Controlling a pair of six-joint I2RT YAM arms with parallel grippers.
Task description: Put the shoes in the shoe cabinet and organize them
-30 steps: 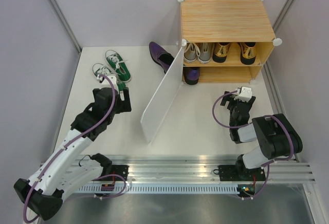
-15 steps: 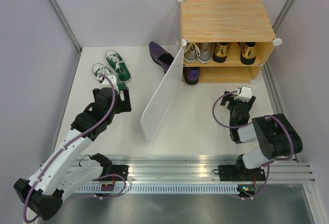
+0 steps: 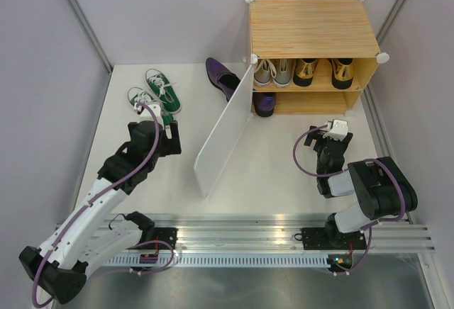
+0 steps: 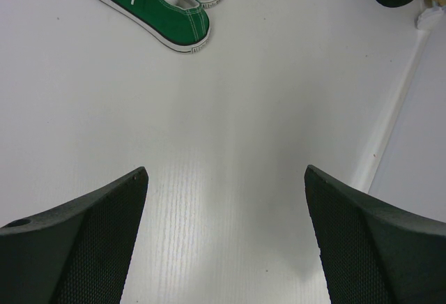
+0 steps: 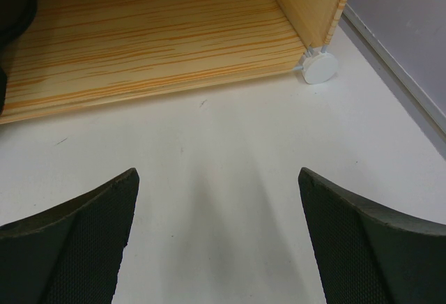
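black, mesh-patterned left fingers (image 4: 90, 241) stand spread wide over the bare white bench (image 3: 277, 171) and hold nothing. the left arm (image 3: 106, 195) reaches diagonally from its base at the near-left corner toward the far left. its wrist is just short of the green sneakers (image 3: 162, 88), which lie side by side on the bench, near the fingertips but apart from them.

the right arm (image 3: 369, 188) is folded back close to its base, with its wrist aimed at the open front of the shoe cabinet (image 3: 312, 25). the right fingers (image 5: 77, 241) are likewise wide apart and empty, low over the bench before the bottom shelf and near a white round connector (image 5: 320, 67) at the cabinet's right corner.

the cabinet stands at the far right of the bench, its white door (image 3: 223, 135) swung out toward the middle. grey sneakers (image 3: 273, 71) and gold shoes (image 3: 323, 71) line the upper shelf. one purple shoe (image 3: 264, 103) sits at the left end of the lower shelf, and the other purple shoe (image 3: 221, 75) lies on the bench behind the door.

pale lilac-grey walls (image 3: 163, 11) close in the bench on three sides. an aluminium rail (image 3: 241, 234) along the near edge carries both bases.
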